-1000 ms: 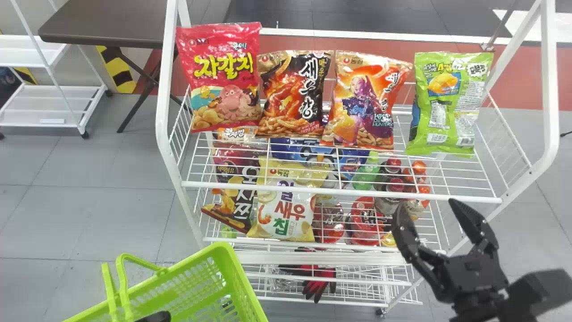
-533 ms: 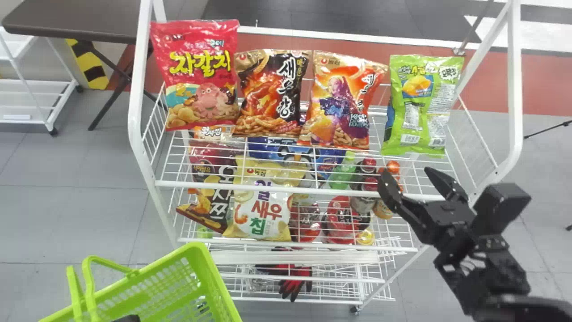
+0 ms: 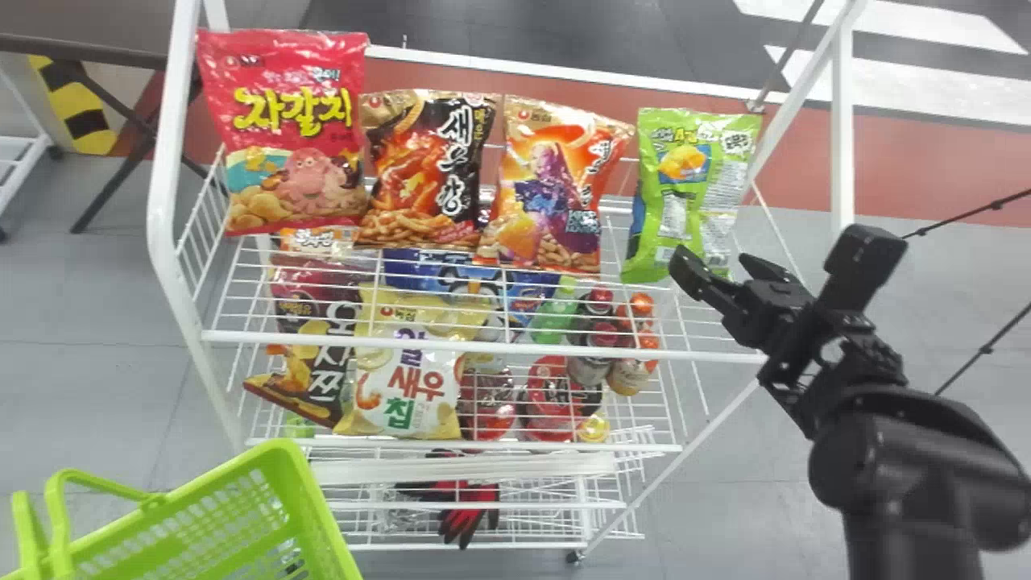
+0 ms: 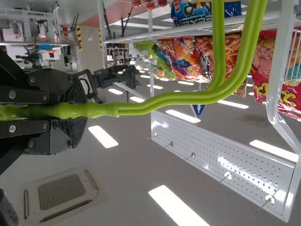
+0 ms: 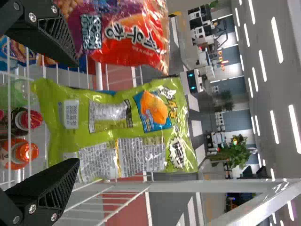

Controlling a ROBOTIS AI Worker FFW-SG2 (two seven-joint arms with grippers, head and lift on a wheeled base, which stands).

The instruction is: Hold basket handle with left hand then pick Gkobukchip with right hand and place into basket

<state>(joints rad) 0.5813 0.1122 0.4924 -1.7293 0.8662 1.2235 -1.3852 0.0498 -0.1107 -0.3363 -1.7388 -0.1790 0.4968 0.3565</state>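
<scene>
Your right end effector (image 5: 77, 113), fingers spread wide, faces the lower part of the Gkobukchip bag (image 5: 122, 113), one finger toward either side of the package and nothing in its grip. Whether either finger touches the film, you cannot tell from here. The green bag stands on the top wire shelf (image 3: 483, 348), close to its right edge, its text-covered side turned toward you, with an orange snack bag (image 3: 556, 193) next along to the left. Beyond the shelf's left front corner, on the near side, your left end effector (image 4: 77, 110) is clamped on the basket handle (image 4: 178, 98), and the green basket (image 3: 310, 483) sits in front of the front edge, ready for its delivery.

The step in hand appears to be the approach to the grasp: the basket side of the job is secured, the pick yet to be made. Your next move calls for easing the open fingers forward until the bag lies well between them, then closing gently, as the puffed film may crumple or slip. Mind the right side wires and the orange neighbour, then lift before crossing the front edge toward the basket
</scene>
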